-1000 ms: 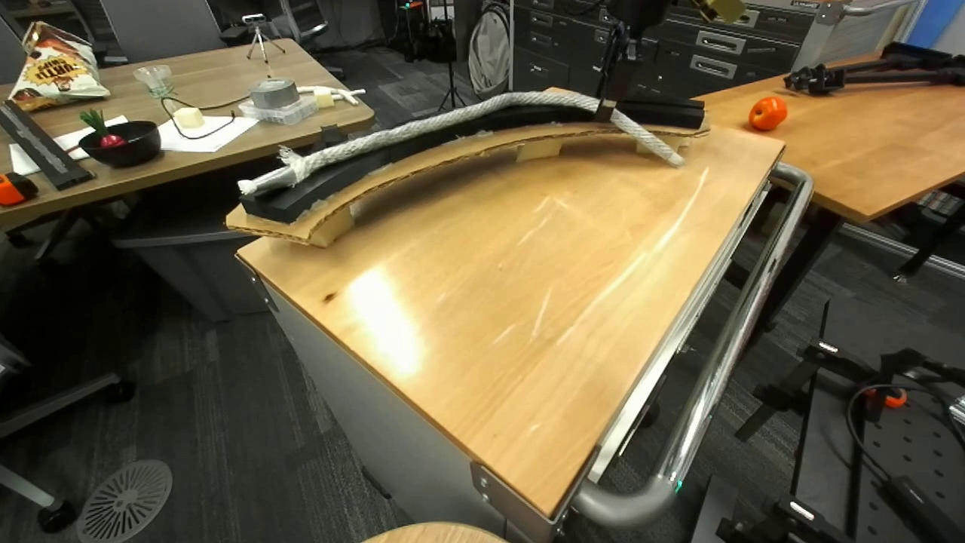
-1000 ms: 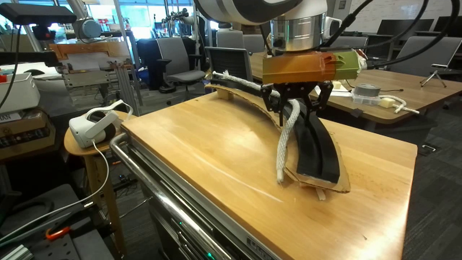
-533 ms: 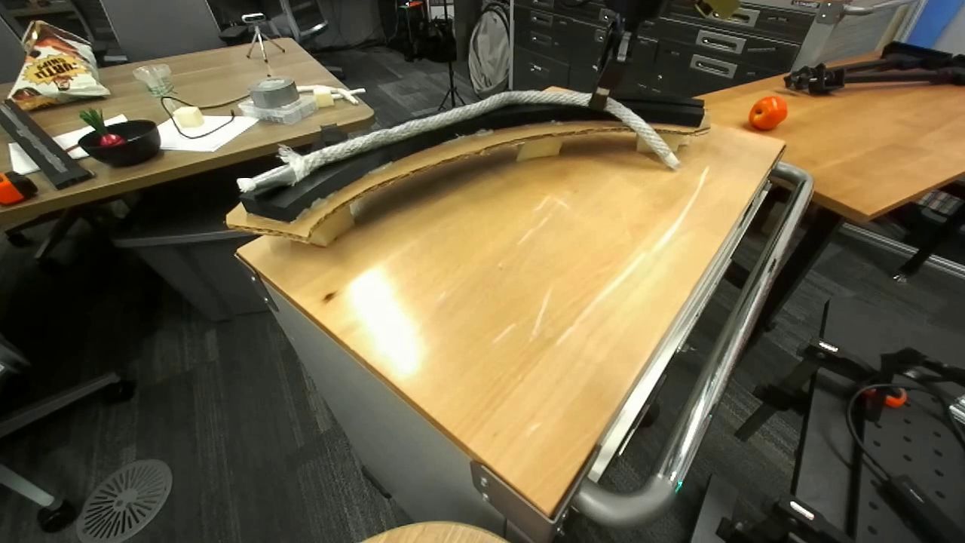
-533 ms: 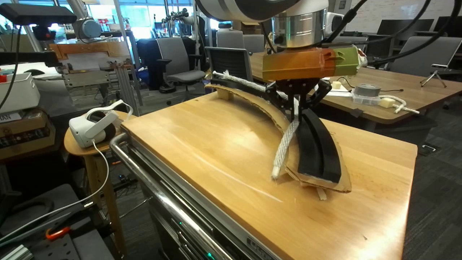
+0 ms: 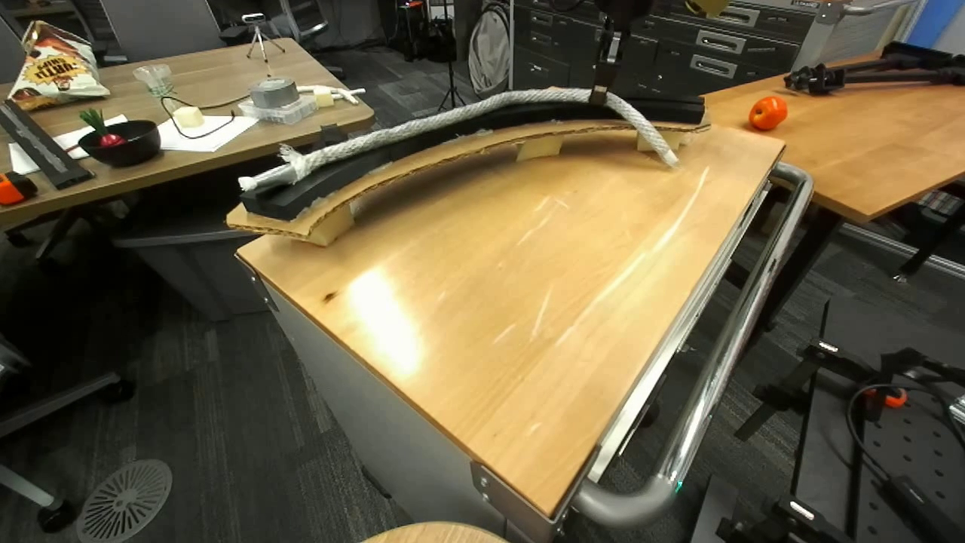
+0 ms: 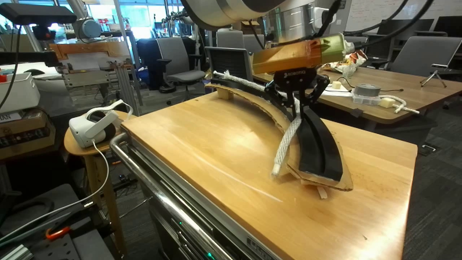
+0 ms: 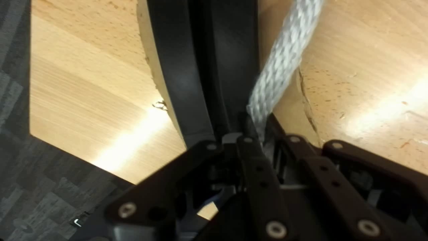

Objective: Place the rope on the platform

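Note:
The pale grey-white rope (image 5: 452,115) lies along the far part of the curved black platform (image 5: 301,199). In an exterior view its near end (image 6: 285,141) bends off the platform's inner side and slants down, its tip at or just above the tabletop. My gripper (image 6: 296,112) is shut on the rope over the platform's inner edge. In the wrist view the gripper (image 7: 262,129) has the rope (image 7: 284,57) between its fingers, and the rope runs past the platform (image 7: 180,67) and its cardboard edging. The near stretch of the platform's groove is bare. The fingertips are partly hidden.
The platform stands on small blocks on the wooden tabletop (image 5: 490,286). A metal handle (image 5: 724,362) runs along the cart's edge. A headset (image 6: 86,128) lies on a stool beside it. A second table (image 5: 226,72) holds a tape roll, a bowl and a bag.
My gripper has closed from open onto the rope. The hand has then tilted and shifted slightly. The rope's near end has moved a little and risen slightly.

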Available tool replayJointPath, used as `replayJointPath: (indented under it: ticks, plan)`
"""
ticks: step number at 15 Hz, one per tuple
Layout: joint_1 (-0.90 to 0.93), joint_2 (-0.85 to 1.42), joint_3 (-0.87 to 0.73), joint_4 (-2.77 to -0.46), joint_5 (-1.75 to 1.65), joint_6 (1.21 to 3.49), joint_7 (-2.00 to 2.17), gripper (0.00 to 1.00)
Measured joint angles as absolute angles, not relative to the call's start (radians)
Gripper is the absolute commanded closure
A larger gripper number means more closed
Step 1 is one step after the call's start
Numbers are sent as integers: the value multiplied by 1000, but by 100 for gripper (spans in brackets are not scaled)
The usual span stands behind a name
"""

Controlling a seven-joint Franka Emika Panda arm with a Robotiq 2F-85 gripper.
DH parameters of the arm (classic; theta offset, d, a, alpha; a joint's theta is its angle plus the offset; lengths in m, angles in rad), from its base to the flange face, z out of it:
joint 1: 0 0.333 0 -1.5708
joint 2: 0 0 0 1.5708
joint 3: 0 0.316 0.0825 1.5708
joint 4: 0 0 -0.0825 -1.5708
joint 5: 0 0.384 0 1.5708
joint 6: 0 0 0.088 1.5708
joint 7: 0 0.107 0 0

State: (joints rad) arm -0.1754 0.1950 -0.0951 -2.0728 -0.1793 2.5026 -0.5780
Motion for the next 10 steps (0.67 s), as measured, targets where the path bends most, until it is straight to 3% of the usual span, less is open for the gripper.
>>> replayJointPath:
  ticks: [5, 10]
  plan:
    - [-88, 195, -115, -2036, -503, 2407, -236, 89]
    - [-40, 194, -105, -1992, -571, 2245, -172, 88]
